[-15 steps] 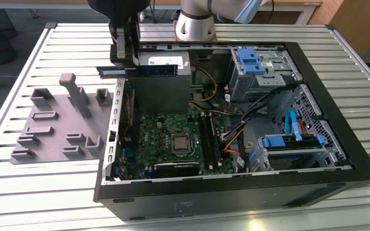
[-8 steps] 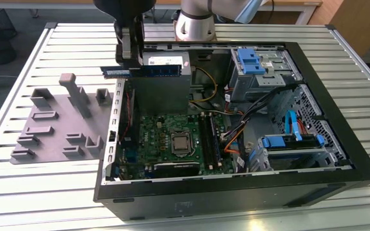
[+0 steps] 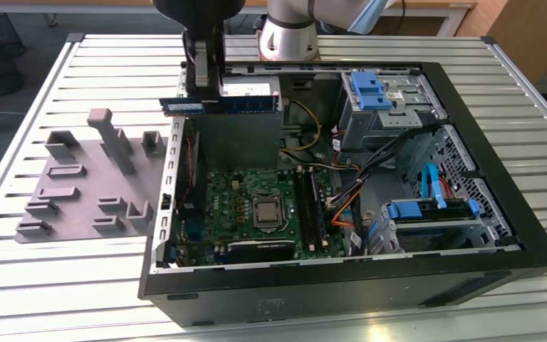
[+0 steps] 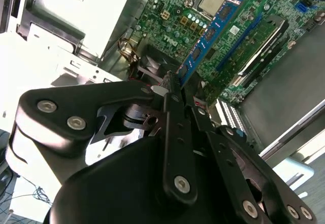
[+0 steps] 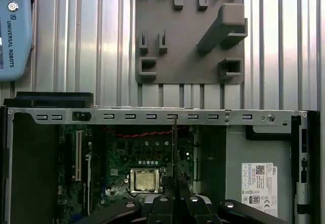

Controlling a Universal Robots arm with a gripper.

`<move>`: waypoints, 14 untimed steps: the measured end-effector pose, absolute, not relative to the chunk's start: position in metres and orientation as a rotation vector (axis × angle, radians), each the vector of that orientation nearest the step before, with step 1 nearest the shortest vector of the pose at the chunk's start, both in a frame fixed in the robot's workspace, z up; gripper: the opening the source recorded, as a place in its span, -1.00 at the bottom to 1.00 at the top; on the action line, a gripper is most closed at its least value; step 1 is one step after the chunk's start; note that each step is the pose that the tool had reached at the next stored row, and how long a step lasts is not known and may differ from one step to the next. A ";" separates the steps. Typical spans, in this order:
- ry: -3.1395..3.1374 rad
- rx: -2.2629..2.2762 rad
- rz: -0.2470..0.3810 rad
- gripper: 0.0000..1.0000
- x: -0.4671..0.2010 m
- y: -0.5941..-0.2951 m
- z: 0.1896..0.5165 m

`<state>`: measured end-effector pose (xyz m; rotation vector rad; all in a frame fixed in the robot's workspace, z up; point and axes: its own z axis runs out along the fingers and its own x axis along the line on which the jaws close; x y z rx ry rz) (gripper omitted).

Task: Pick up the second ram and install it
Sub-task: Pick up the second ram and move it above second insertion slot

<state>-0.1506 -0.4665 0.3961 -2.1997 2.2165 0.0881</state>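
Observation:
My gripper (image 3: 200, 98) is shut on the second ram (image 3: 224, 105), a thin, long blue-green board with dark chips. It holds the stick level and on edge above the back part of the open computer case (image 3: 350, 285), over the gap between the processor and the grey power supply. In the second wrist view the second ram (image 4: 210, 31) reaches out from the gripper (image 4: 171, 84) across the green motherboard (image 4: 177, 10). In the first wrist view the stick (image 5: 174, 148) shows edge-on as a thin line above the gripper (image 5: 174, 197). The long black slots (image 3: 310, 206) lie on the motherboard (image 3: 240, 203), lower in the case.
A grey holder plate (image 3: 83, 189) with upright blocks lies on the slatted table at the exterior view's left. Drive cages with blue clips (image 3: 373, 89) and loose cables (image 3: 350, 192) crowd the case's other side. The bare processor (image 3: 267, 211) sits mid-board. A blue pendant (image 5: 12, 31) rests on the table.

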 end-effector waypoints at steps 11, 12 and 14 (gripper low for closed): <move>2.217 -2.200 0.088 -0.72 -0.136 -0.467 0.396; 2.216 -2.200 0.088 -0.72 -0.135 -0.467 0.396; 2.217 -2.200 0.088 -0.72 -0.132 -0.467 0.396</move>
